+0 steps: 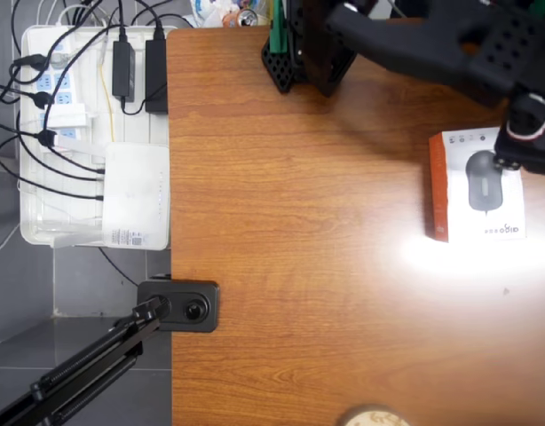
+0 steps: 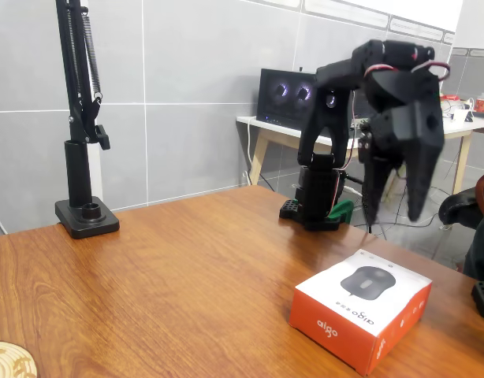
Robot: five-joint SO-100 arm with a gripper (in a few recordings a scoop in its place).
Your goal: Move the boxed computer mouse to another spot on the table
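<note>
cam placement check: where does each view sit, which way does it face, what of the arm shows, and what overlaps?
Overhead view: above, looking straight down on the table; arm and gripper enter from the top right, over the boxed computer mouse; white tray at left.
Fixed view: low at the table's edge, facing the grey wall; whole arm from base up, gripper hanging open above the boxed computer mouse.
Shared: table, box, arm, and the black clamp stand.

overhead looks down, fixed view table-level
</note>
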